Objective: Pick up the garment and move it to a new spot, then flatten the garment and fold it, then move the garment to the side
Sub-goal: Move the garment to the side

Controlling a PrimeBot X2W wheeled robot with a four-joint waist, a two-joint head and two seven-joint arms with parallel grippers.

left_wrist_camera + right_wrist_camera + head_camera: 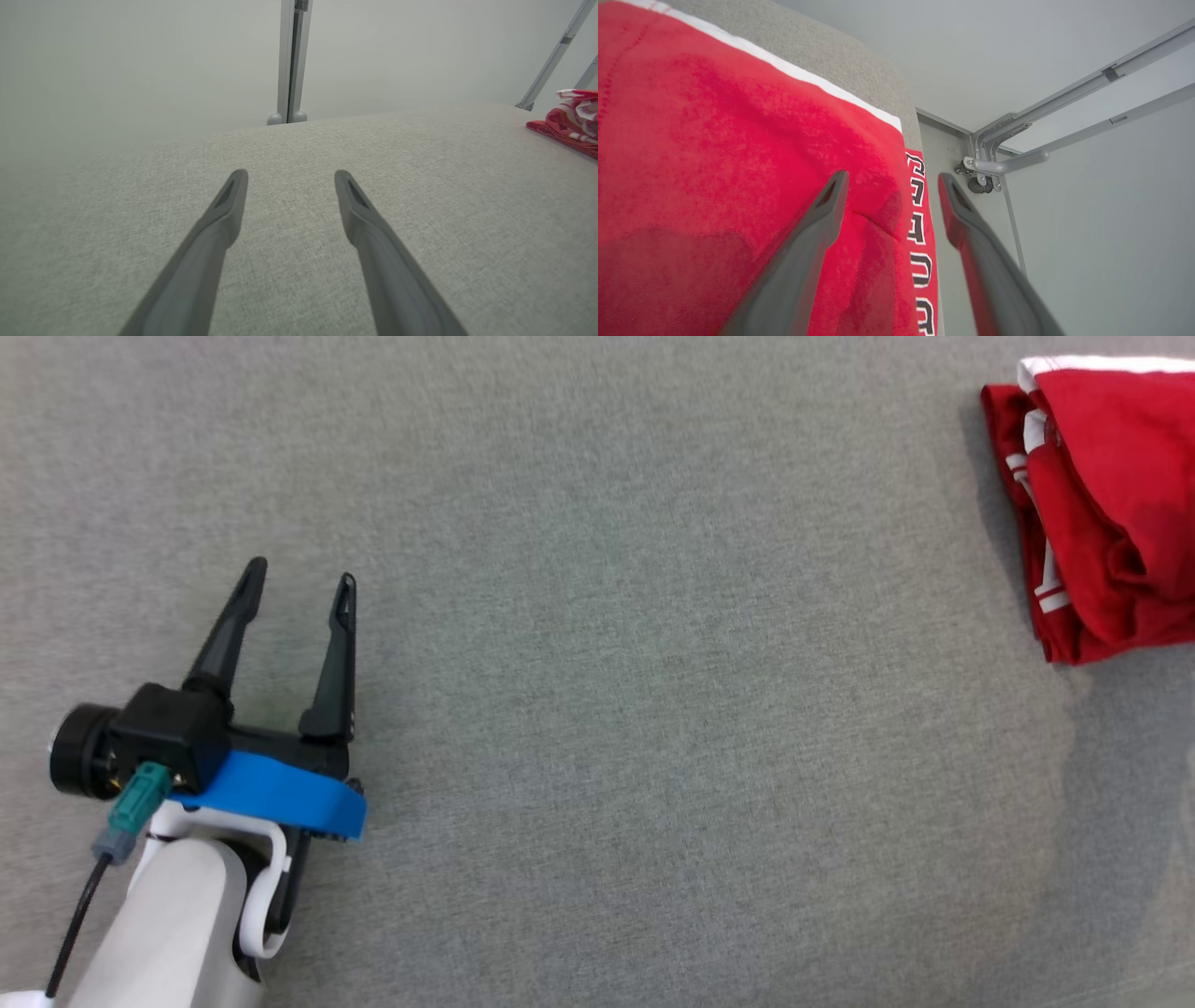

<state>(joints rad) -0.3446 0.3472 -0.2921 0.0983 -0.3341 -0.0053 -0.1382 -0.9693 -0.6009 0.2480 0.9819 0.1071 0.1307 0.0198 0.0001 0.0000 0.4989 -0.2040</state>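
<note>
The garment point(1102, 513) is red with white trim and lies folded in a thick bundle at the table's far right edge, partly cut off by the head view's border. From the left wrist it appears as a small red and white heap point(572, 121) far off to the right. My left gripper point(301, 571) hovers over bare cloth at the lower left, open, nothing between its fingers. In the right wrist view my right gripper point(891, 179) stands open just above the garment point(738, 163), one finger over red cloth, the other past its lettered hem at the table's edge.
The grey fabric-covered table point(653, 709) spreads between the left gripper and the garment. Beyond its far edge stands a grey upright post point(290, 60). A metal frame with bars and a bracket point(999, 154) sits off the table's corner beside the garment.
</note>
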